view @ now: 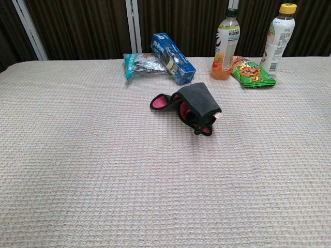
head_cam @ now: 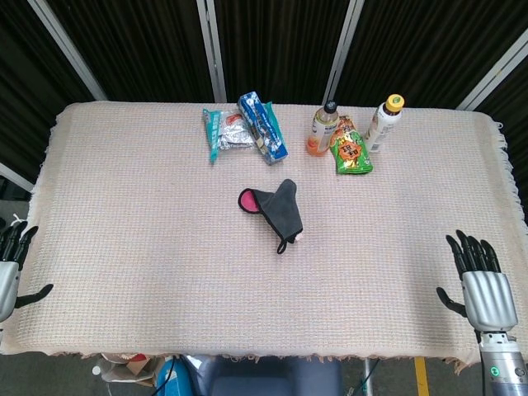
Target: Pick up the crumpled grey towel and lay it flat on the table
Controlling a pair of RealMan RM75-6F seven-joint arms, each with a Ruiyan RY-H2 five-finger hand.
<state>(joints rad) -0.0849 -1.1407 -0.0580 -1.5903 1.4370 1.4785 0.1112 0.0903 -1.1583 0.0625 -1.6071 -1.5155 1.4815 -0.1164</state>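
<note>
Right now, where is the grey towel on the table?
The towel lies crumpled near the table's middle in the head view, in front of the blue box and the orange bottle.

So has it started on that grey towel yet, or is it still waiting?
Nothing is done so far. The grey towel lies bunched mid-table, pink lining showing, untouched. The left hand and right hand sit open at the near corners, far from it. Left to do: reach, pick it up and spread it flat.
</note>
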